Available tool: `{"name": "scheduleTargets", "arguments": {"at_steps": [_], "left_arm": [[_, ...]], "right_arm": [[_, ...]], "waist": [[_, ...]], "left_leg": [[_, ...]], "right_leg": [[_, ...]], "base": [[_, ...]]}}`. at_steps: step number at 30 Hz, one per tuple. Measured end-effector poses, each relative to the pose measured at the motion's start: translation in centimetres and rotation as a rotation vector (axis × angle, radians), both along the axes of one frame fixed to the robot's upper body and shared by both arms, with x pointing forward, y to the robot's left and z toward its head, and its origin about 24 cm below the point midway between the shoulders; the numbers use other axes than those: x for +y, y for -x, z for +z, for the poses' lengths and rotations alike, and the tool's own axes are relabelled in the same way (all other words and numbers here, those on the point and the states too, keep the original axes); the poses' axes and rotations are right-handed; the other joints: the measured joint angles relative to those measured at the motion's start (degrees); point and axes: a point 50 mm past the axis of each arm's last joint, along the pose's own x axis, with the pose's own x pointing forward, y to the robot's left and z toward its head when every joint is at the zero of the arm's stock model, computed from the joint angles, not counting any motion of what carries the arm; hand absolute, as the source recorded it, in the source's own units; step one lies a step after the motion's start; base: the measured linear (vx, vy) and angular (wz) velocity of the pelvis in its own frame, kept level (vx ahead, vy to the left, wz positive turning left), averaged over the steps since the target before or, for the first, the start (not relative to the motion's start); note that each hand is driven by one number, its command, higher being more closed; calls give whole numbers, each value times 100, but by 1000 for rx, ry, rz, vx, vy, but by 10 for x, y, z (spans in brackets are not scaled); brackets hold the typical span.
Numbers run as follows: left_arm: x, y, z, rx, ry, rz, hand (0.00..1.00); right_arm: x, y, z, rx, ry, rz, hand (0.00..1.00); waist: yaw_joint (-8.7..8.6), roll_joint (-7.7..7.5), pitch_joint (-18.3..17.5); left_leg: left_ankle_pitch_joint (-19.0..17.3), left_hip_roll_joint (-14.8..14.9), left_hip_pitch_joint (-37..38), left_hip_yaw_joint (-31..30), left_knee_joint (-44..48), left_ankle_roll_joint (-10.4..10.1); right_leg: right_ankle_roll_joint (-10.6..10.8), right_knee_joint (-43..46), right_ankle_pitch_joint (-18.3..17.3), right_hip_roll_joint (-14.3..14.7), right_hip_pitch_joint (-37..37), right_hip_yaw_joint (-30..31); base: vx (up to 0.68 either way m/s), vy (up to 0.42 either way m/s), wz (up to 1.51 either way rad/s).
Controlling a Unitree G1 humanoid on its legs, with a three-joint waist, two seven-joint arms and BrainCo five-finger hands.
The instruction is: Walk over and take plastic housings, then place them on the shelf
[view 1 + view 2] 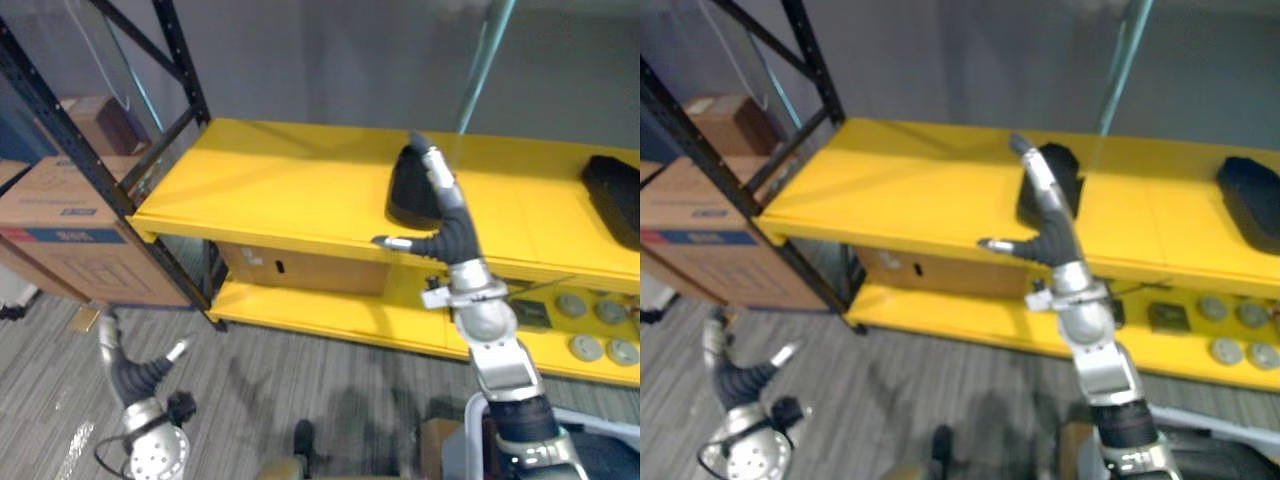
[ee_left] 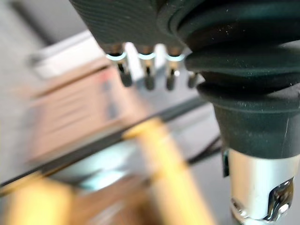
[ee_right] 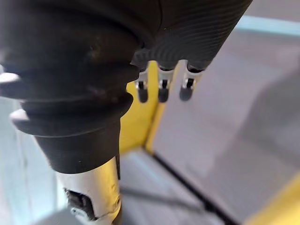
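Left hand [image 1: 135,375]: low at the near left, above the grey striped floor [image 1: 300,370]. Its fingers [image 2: 147,77] are straight and released, and nothing is held.

Right hand [image 1: 450,238]: raised over the front edge of the yellow shelf [image 1: 260,190]. In the right wrist view the fingers [image 3: 161,89] are straight and released, with nothing between them. The thumb points to the left, out over the top deck.

Black plastic housing [image 1: 408,195]: rests on the top deck of the yellow shelf, right behind the extended fingers of the right hand. Whether the fingertips touch it cannot be told. No finger is curled round it.

Second black housing [image 1: 615,195]: lies on the same deck at its right end, well apart from the first.

Lower deck: a cardboard box [image 1: 300,265] stands beneath the top deck, left of the right arm. Round grey discs [image 1: 590,322] lie to the right of that arm.

Left of the shelf: cardboard cartons [image 1: 70,230] stand outside the black end frame, just beside the end of the yellow shelf.

A grey wall [image 1: 330,60] stands behind the shelf.
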Motion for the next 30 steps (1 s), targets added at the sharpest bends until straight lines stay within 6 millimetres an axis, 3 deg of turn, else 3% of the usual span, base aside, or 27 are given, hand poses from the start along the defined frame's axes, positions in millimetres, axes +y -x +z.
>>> {"name": "scheduleTargets", "arguments": {"at_steps": [3,7,12,19,30], "left_arm": [[-10,18,-36,179,86,-37,0],[-16,28,-54,272,139,-56,0],[-32,24,-70,345,185,-104,0],[-31,16,-72,327,231,-52,0],[-29,13,-78,362,217,-45,0]], "right_arm": [[-5,-6,-14,90,-59,6,100],[-4,-12,-29,165,-109,-23,100],[5,-31,-40,231,-209,-127,100],[-4,-56,-16,167,-339,-289,100],[-12,-77,5,138,-463,-413,100]], "waist": [[4,-72,74],[40,-119,190],[172,-75,622],[311,-71,981],[329,29,1161]], "left_leg": [[47,6,-63,5,1,-17],[45,20,-129,5,4,-12],[54,72,-209,-10,6,-25],[64,36,-307,-170,12,-36],[94,36,-364,-273,34,-28]], "right_leg": [[-5,83,-18,-25,-95,23],[-26,346,-110,-61,-280,39],[-74,637,-256,-59,-477,39],[-80,876,-438,-96,-600,-26],[-106,933,-551,-76,-640,-7]], "base": [[60,-26,-3],[75,-52,-2],[23,-53,0],[37,-35,11],[38,-36,5]]}}
